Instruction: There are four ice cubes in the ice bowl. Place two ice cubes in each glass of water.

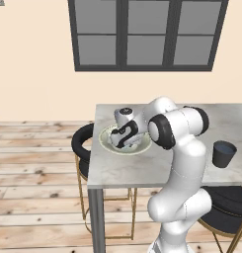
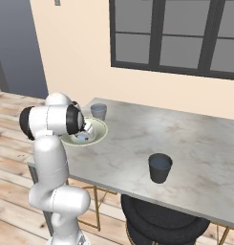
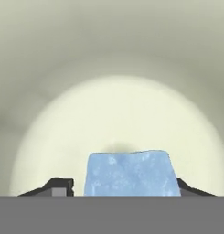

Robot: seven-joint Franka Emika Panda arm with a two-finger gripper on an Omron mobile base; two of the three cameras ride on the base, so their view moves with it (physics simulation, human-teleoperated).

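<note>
Your 2 base views look forward and down from behind the arm, left and right, sharing the tabletop (image 1: 142,170). Your hand view sits very close inside the ice bowl (image 3: 113,59).

no readable text or labels anywhere

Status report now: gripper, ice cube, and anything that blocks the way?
Gripper down in the ice bowl, fingers either side of one ice cube, grip not confirmed. Both glasses upright on the table. Nothing in the way.

pale blue ice cube (image 3: 130,173), cream-green ice bowl (image 1: 105,139), grey marbled table (image 2: 195,139)
</note>
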